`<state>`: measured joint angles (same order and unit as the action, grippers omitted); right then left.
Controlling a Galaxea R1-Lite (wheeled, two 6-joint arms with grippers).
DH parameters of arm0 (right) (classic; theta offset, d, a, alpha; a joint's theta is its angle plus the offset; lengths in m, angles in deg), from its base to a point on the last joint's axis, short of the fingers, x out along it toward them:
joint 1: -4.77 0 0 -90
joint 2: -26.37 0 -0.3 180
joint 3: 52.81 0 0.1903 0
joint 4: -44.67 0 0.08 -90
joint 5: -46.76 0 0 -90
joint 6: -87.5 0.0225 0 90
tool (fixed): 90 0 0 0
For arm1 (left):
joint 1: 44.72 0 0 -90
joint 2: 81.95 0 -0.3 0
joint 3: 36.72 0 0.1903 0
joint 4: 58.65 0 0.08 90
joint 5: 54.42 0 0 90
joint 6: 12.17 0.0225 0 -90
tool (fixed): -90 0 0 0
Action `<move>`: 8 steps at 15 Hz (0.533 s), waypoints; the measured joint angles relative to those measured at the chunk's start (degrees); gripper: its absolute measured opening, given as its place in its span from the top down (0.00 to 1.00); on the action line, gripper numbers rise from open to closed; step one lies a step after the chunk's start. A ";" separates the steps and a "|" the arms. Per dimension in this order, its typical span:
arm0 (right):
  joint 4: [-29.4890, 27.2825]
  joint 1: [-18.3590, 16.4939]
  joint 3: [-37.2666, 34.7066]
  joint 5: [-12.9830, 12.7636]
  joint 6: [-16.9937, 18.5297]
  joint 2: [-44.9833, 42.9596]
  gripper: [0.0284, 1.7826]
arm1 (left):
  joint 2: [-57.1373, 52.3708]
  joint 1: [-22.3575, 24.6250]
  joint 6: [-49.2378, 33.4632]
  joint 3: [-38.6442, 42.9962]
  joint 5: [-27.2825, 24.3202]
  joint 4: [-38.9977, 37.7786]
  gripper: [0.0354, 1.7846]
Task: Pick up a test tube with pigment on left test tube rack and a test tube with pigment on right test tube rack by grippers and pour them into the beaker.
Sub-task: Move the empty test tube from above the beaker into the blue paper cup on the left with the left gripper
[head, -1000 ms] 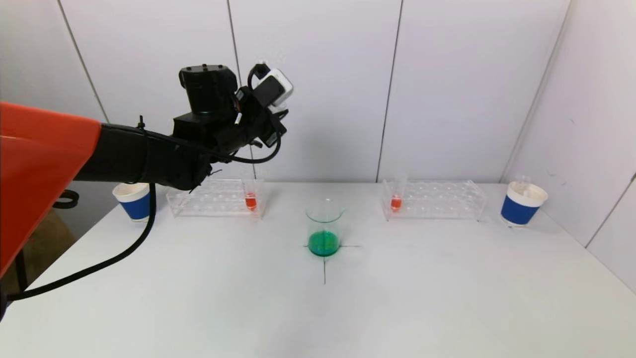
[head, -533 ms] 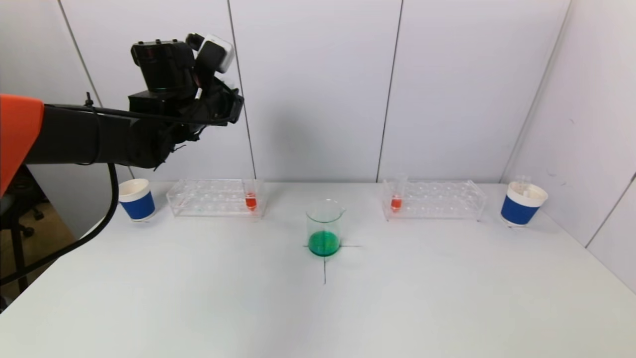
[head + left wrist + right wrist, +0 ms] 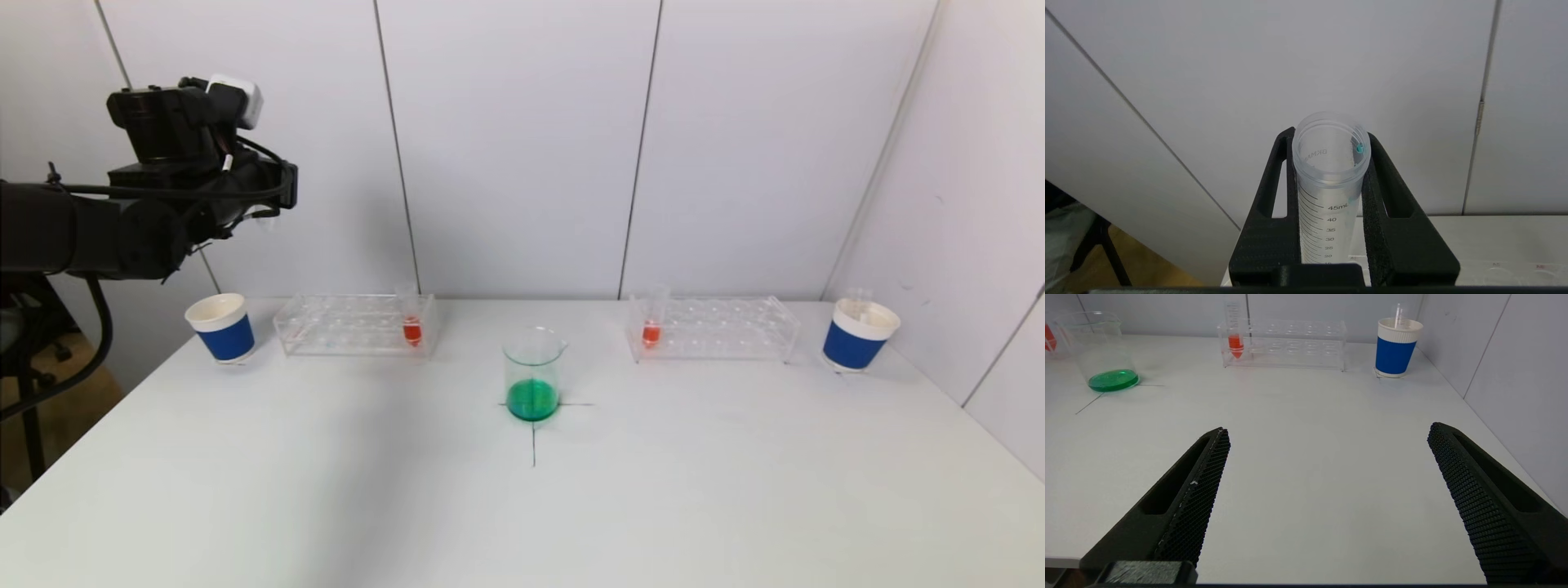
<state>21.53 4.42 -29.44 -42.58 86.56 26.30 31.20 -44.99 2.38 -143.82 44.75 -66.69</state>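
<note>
My left gripper [image 3: 279, 189] is high at the far left, above the blue cup [image 3: 220, 328]. It is shut on an empty clear graduated test tube [image 3: 1327, 196] with a green drop at its rim. The beaker [image 3: 533, 376] stands at the table's middle with green liquid in it. The left rack [image 3: 343, 327] holds a tube with red pigment [image 3: 411, 322]. The right rack [image 3: 722, 328] holds another red tube [image 3: 651, 323]. My right gripper [image 3: 1329, 428] is open and empty, low over the near right of the table, out of the head view.
A second blue cup [image 3: 859, 335] with an empty tube in it stands at the far right, close to the side wall. A black cross is marked on the table under the beaker. The left arm's cable hangs off the table's left edge.
My left arm has swung to the left with the empty tube, from above the left rack's right end to above the left cup. Nothing on the table has moved.
</note>
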 joint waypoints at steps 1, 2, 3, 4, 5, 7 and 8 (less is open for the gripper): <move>0.02 0.00 0.00 0.02 0.01 0.00 0.01 | 0.00 1.48 -1.11 1.00 0.01 -0.09 0.77; 0.02 0.00 0.00 0.00 0.00 0.00 0.01 | 0.00 2.90 -2.10 1.99 0.09 -0.11 0.77; 0.00 0.00 0.00 0.02 0.00 0.00 0.01 | 0.02 4.06 -2.93 2.89 0.17 -0.09 0.77; 0.02 0.00 0.00 0.02 0.00 0.00 0.01 | 0.02 5.11 -3.73 3.78 0.17 -0.13 0.77; 0.02 0.00 0.00 0.00 0.00 0.00 0.01 | 0.10 6.28 -4.78 4.89 0.15 -0.11 0.77; 0.02 0.00 0.00 0.02 0.00 0.00 0.01 | 0.27 8.28 -6.49 6.64 0.43 -0.17 0.77; 0.02 0.00 0.00 0.02 0.00 0.00 0.01 | 0.33 9.19 -6.75 7.41 0.54 -0.28 0.77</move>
<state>21.55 4.42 -29.44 -42.56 86.56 26.30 31.53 -35.80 -4.37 -136.41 45.29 -66.98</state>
